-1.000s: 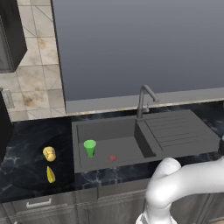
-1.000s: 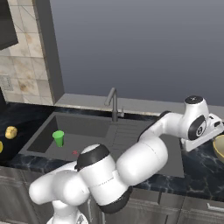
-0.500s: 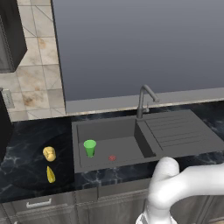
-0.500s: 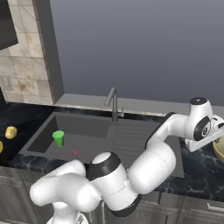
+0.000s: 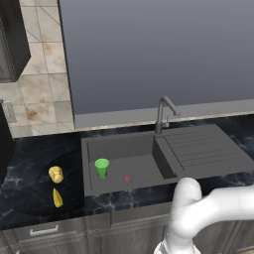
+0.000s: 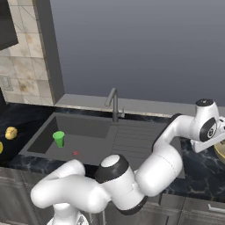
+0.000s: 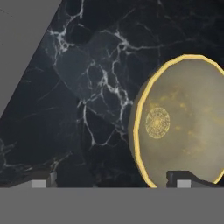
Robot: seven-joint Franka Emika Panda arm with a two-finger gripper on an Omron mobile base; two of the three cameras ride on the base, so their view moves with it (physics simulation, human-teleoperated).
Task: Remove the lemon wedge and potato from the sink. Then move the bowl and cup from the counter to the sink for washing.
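End effector (image 7: 113,180): jaws spread wide and empty, hovering over the counter (image 7: 78,109), one fingertip (image 7: 186,178) above the bowl's near rim.
Bowl (image 7: 183,120): tan-yellow, upright on the dark marble counter right of the sink, its edge showing in the right base view (image 6: 219,151).
Bowl handling: judged rigid, light and smooth; the thin rim looks the best place to pinch, one finger inside and one outside, since the body is too wide to span.
Cup (image 5: 102,167): green tumbler standing upright in the sink (image 5: 144,149), near the red drain (image 5: 127,179).
Potato (image 5: 56,174): on the counter left of the sink.
Lemon wedge (image 5: 57,198): just beside the potato, nearer the front edge.
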